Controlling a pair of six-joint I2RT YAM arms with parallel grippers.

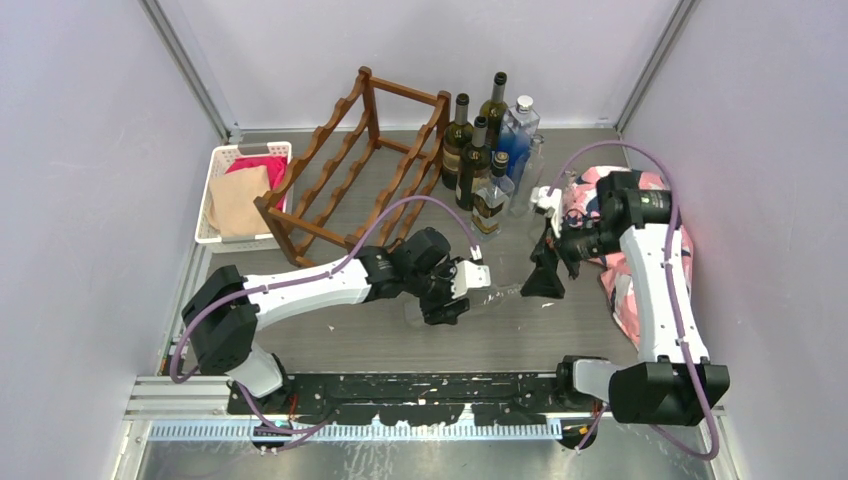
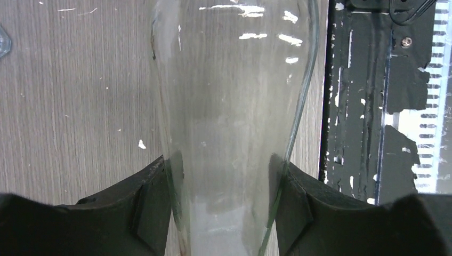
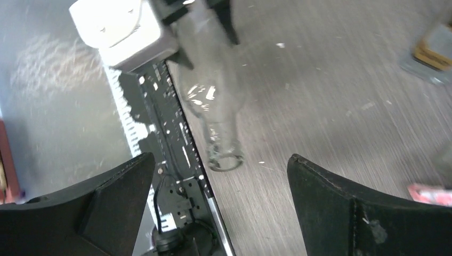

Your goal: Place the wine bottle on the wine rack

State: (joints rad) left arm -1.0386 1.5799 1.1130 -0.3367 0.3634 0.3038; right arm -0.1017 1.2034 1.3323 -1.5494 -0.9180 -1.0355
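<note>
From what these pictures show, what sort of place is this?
Probably a robot test cell, not a home: left arm and right arm bolted to one rail, plain walls in aluminium framing, and props, a wine rack and bottles, set out on a grey table.

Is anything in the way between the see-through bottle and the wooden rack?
Nothing visible. The clear bottle, gripped in the left fingers, has an open path to the wine rack. The standing bottles are beside the rack's right end, not in between.

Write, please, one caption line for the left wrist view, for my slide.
The left end effector grips the clear wine bottle on both sides, with the grey table behind it.
</note>
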